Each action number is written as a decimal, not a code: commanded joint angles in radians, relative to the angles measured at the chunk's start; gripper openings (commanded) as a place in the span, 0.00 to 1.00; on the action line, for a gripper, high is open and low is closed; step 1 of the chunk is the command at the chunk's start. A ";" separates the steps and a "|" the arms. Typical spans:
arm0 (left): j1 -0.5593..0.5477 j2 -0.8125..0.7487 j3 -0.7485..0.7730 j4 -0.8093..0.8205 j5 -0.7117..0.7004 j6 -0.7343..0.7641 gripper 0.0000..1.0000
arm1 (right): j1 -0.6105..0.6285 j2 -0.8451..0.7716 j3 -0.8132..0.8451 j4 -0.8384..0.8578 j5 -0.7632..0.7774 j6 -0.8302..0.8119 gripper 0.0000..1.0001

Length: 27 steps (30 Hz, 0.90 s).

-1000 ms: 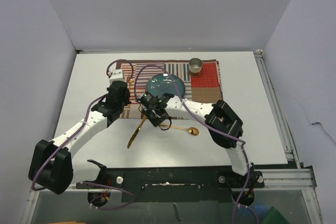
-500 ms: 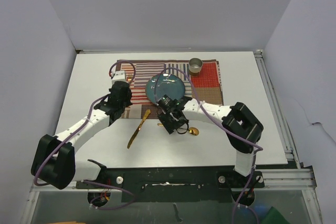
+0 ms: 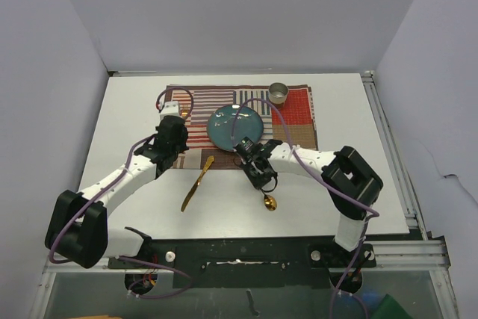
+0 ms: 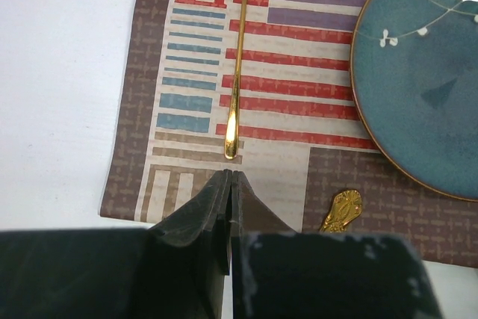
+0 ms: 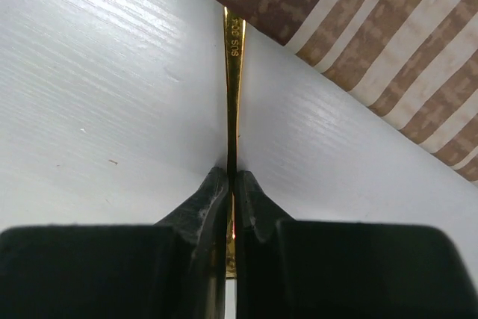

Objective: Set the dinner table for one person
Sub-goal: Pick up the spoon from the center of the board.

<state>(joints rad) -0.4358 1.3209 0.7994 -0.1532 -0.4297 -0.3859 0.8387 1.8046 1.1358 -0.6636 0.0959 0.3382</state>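
Clamping one spoon [image 5: 233, 72], the right hand [image 5: 231, 178] hangs near one plate [image 3: 224, 129]; left hand [image 4: 230, 178] closed, empty.

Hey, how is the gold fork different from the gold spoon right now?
The fork lies free and flat on the striped placemat, left of the teal plate. The spoon is pinched by its handle in the right gripper. The fork is wholly on the cloth. The spoon is over the bare dinner table, with only its handle tip at the placemat's edge. Both are gold-coloured metal.
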 commanded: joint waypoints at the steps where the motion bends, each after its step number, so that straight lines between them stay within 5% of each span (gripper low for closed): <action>1: 0.004 -0.017 0.051 0.009 0.005 -0.011 0.00 | -0.001 -0.029 -0.022 0.008 -0.004 0.010 0.00; 19: 0.004 0.040 0.074 0.013 0.073 -0.036 0.00 | 0.041 -0.419 0.067 -0.300 -0.197 0.067 0.00; 27: 0.004 0.105 0.070 0.106 0.315 -0.108 0.00 | 0.017 -0.472 0.096 -0.261 -0.084 0.067 0.00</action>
<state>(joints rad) -0.4358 1.3987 0.8314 -0.1574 -0.2916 -0.4339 0.8738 1.3628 1.1809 -0.9474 -0.0628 0.4015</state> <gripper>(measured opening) 0.004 0.041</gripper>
